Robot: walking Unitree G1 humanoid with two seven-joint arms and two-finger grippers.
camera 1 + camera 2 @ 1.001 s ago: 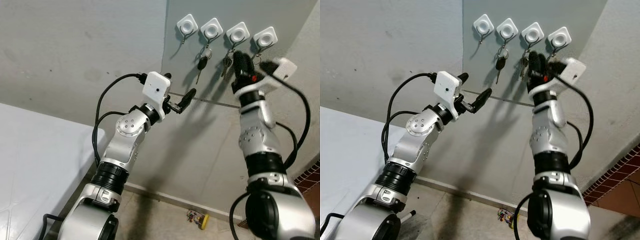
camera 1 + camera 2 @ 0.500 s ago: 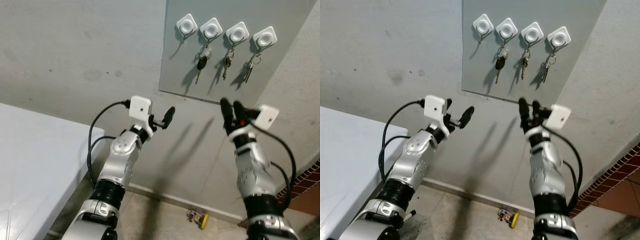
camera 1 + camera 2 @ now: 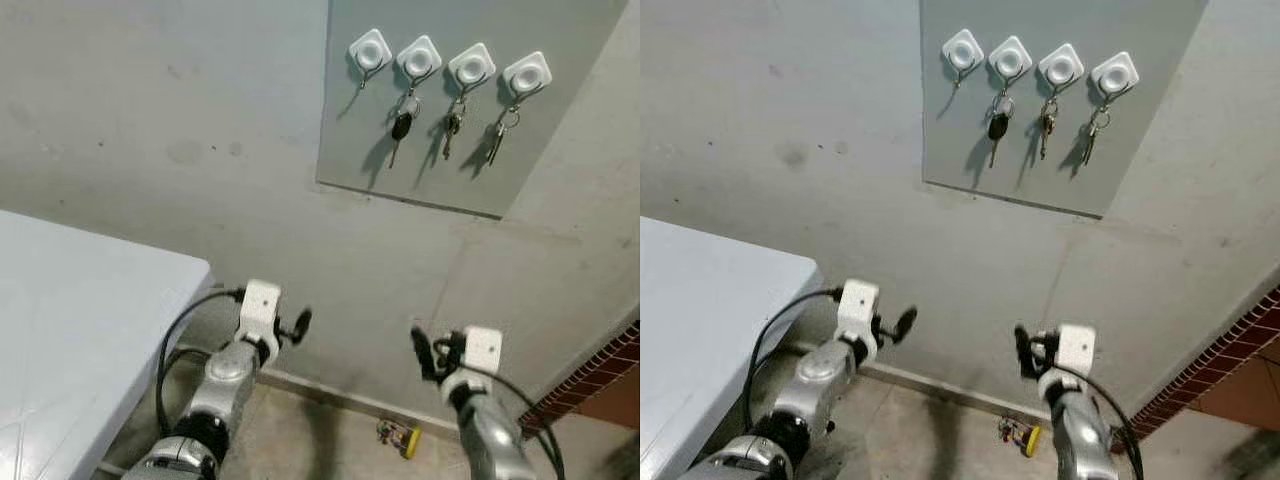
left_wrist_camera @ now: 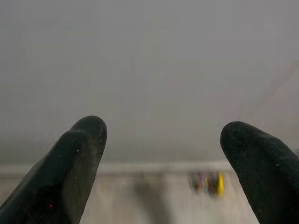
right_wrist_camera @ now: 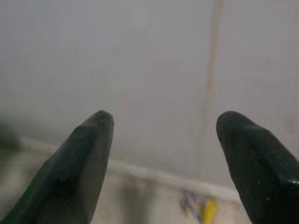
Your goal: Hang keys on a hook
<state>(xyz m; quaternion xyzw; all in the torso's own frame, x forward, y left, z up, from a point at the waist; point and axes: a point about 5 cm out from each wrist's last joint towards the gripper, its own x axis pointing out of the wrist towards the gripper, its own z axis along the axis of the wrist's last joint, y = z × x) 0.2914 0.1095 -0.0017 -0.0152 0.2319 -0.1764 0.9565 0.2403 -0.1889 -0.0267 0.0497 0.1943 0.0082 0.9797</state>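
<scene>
Keys (image 3: pixel 497 135) hang on hook (image 3: pixel 527 73), well above right gripper (image 3: pixel 428 352), seemingly empty.

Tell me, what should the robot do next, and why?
Probably just let both arms finish dropping and stop. Three sets of keys hang on the white hooks, and the left gripper and right gripper are open, holding nothing, well below the keys. The leftmost hook is bare.
</scene>
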